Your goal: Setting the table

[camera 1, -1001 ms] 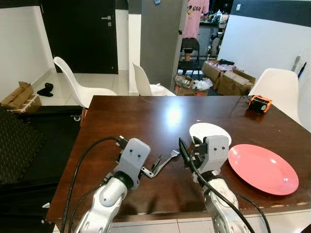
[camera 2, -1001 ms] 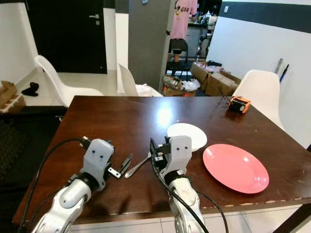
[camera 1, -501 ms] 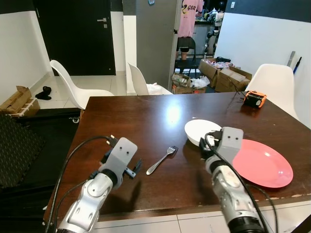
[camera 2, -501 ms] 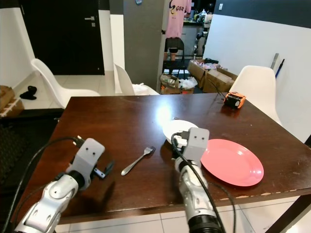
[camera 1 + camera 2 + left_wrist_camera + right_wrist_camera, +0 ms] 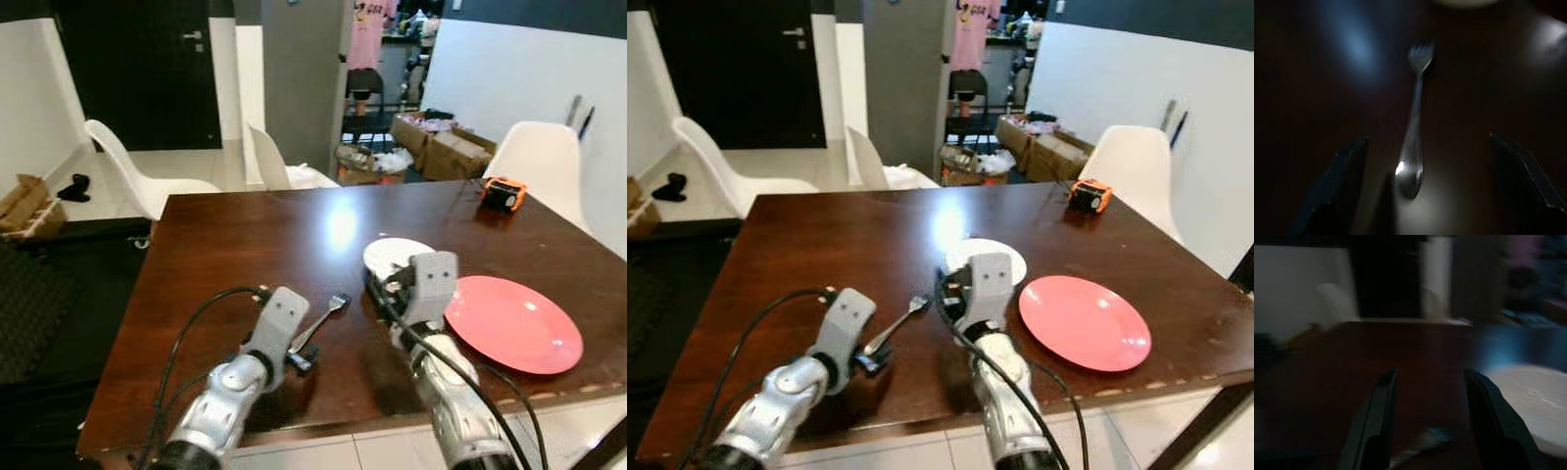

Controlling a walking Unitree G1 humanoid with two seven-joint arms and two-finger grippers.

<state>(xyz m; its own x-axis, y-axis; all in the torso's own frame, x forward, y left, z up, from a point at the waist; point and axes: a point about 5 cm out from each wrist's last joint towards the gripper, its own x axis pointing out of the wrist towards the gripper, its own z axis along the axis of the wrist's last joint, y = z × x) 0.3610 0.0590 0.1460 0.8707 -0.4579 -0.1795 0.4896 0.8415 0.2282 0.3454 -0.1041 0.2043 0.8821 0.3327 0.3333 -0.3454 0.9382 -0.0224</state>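
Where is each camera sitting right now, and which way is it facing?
Left eye, right eye: on the head, looking forward and down at the table; both silver arms show, left gripper by the fork.
Left wrist: looks along its open fingers at the fork.
Right wrist: looks along its open fingers across the table at the white plate.
All share the fork.

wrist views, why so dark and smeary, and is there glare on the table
Left wrist view: dim and motion-blurred, yet the fork reads between the open left gripper fingers. Right wrist view: dark, smeared, white plate a pale blur beyond the right gripper. Left eye view: a bright glare patch on the table, slight softness overall.
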